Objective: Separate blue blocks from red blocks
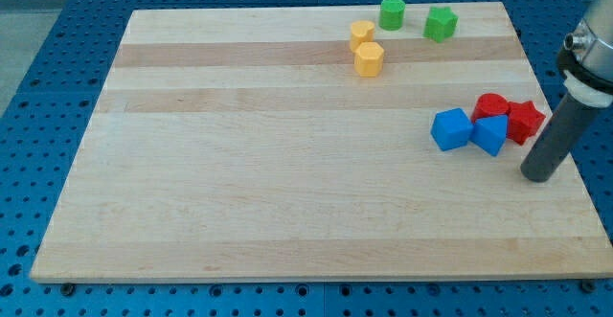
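A blue cube [451, 129] lies at the view's right on the wooden board [287, 183]. A second blue block [490, 134] touches its right side. A red round block [491, 107] sits just behind the second blue block. A red star-shaped block [524, 121] touches them on the right. The four form one tight cluster. My tip [538, 174] rests on the board just below and right of the red star block, a small gap apart from it.
Two yellow blocks [361, 35] [369, 58] lie near the view's top centre. A green round block [392, 13] and a green star-shaped block [441, 23] sit near the top edge. The board's right edge is close to my tip.
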